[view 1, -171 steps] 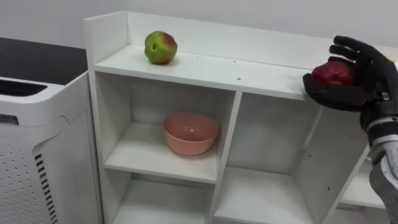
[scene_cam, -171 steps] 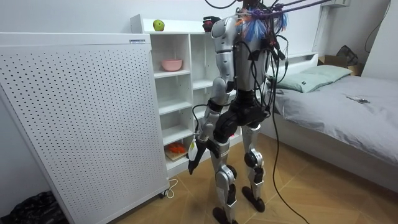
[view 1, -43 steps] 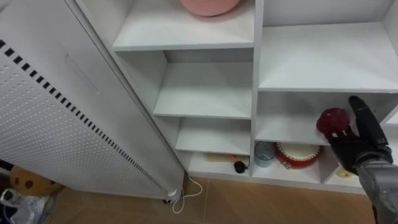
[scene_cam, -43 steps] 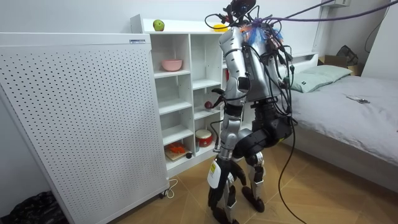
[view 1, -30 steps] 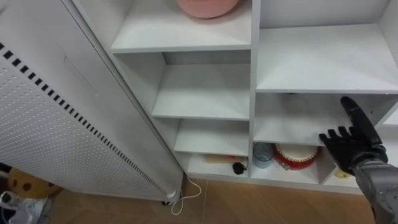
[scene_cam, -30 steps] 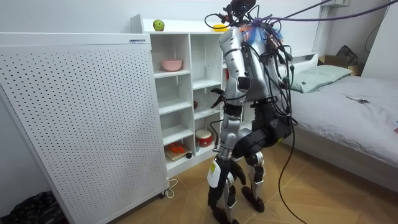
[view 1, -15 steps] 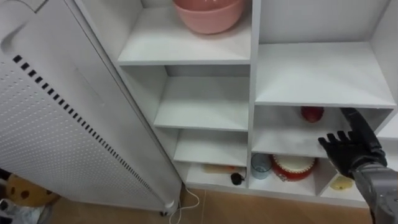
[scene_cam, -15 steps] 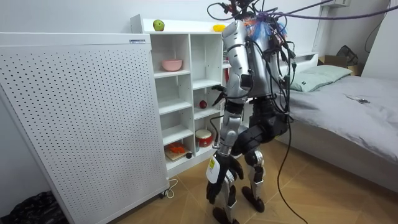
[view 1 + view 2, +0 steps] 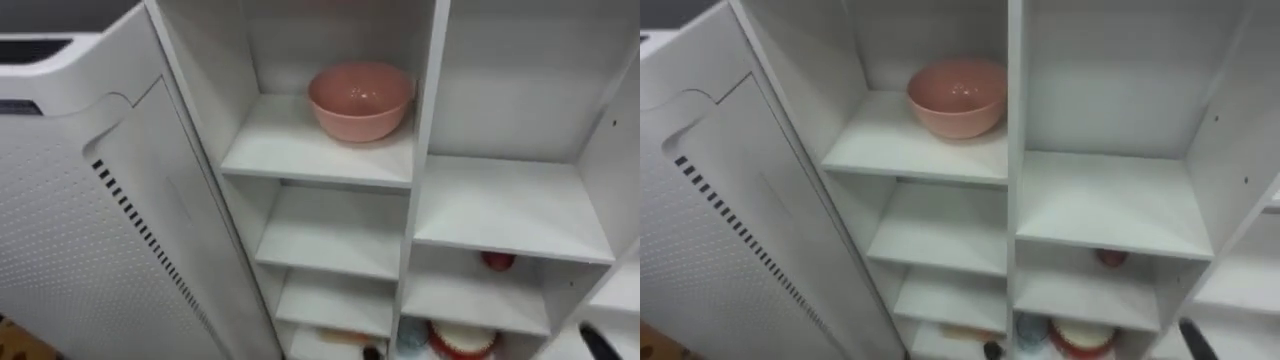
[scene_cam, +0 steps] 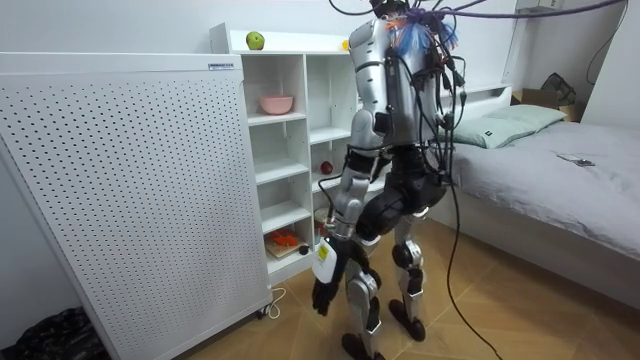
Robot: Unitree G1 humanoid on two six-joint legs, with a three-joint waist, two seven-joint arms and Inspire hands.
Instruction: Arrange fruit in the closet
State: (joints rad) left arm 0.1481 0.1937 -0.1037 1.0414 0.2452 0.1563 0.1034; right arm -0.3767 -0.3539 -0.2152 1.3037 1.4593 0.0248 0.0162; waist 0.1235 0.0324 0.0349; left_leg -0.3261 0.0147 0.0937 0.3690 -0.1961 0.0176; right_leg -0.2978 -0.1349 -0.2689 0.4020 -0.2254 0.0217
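**Left eye view.** The white compartmented closet (image 9: pixel 510 200) stands directly before me. A pink round bowl (image 9: pixel 360 100) sits upright on the upper shelf of its left column. The red apple (image 9: pixel 498 261) rests towards the back of a compartment in the right column, one level below a bare shelf. No hand is touching it. A white panel with a row of dark slots (image 9: pixel 90 220) flanks the closet on my left. My right hand (image 9: pixel 598 342) appears as a dark sliver at the lower right edge, apart from the apple. I cannot tell whether it is open or closed.

**Right eye view.** Same layout. Under the apple's shelf, a pale blue cup (image 9: pixel 1025 328) stands just beside a red round tin (image 9: pixel 1075 340).

**Room view.** I stand close before the closet, with a grey bed (image 10: pixel 560 170) at the room view's right. My left hand (image 10: pixel 325 292) hangs low beside my leg, slack and unclenched, holding nothing. A green apple (image 10: pixel 255 40) sits on the closet's top, near its end at the room view's left. The red apple lies in a mid-height compartment of the second column. The white panel stands against the closet's side at the room view's left.
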